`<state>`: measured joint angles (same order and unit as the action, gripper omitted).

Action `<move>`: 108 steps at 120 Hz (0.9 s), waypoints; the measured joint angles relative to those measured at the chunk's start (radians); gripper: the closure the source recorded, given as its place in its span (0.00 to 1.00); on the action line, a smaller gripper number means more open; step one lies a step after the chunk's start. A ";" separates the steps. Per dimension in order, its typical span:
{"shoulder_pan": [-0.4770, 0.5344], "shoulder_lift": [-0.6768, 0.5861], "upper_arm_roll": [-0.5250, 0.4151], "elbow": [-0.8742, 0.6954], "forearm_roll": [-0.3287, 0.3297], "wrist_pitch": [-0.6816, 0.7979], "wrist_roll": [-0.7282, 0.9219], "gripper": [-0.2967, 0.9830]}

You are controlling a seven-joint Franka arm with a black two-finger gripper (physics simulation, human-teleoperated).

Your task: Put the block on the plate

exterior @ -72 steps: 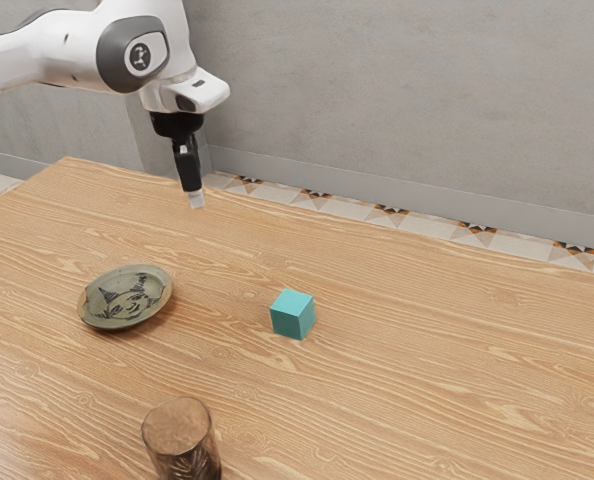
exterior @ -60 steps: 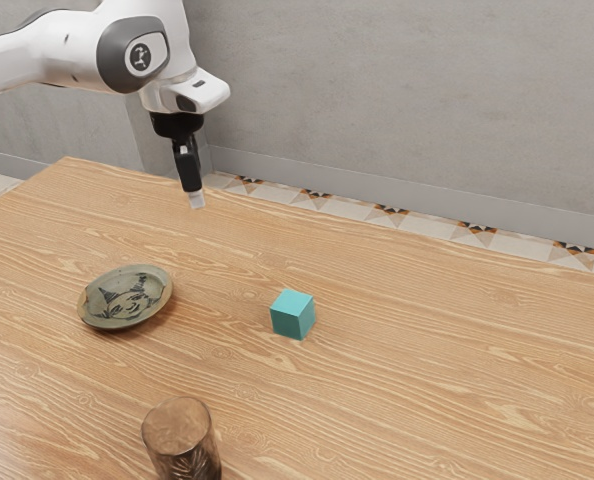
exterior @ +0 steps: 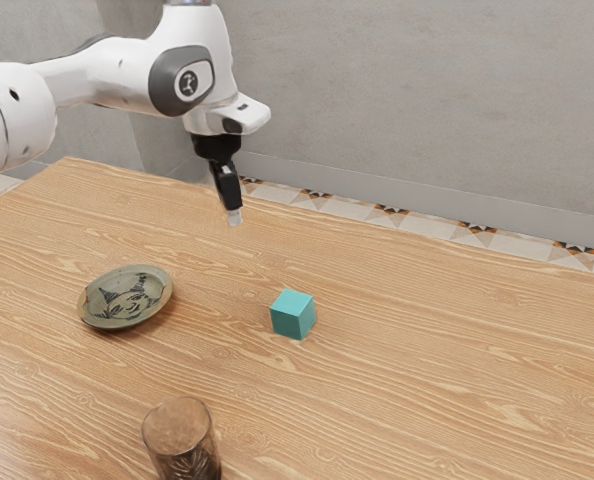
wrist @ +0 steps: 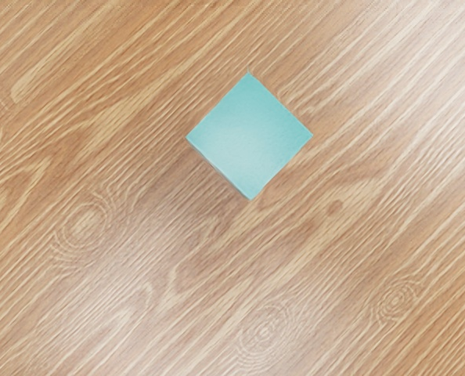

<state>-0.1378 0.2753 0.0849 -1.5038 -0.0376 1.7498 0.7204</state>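
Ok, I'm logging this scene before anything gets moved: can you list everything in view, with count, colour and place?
Table: one, light brown wood grain, beneath the objects.
Block: one, teal, on the table, off the plate.
Plate: one, grey-green with dark drawing, to the exterior view's left of the block.
Cup: one, brown, upright, at the exterior view's lower edge.
Wall: grey, behind the table; number of faces unclear.
Skirting: grey, along the wall's foot.
Floor tiles: several, cream with brown-black stars, beyond the table.
Arm: one, white and dark grey.
Gripper: one, black with pale tip, above the table.
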 joint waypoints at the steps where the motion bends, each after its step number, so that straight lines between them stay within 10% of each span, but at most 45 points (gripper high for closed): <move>1: -0.001 0.008 0.000 0.006 -0.003 0.002 -0.005 0.23; 108: -0.091 0.270 0.012 -0.098 -0.095 0.368 -0.599 0.23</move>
<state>-0.2288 0.5455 0.0966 -1.6017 -0.1323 2.1181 0.1216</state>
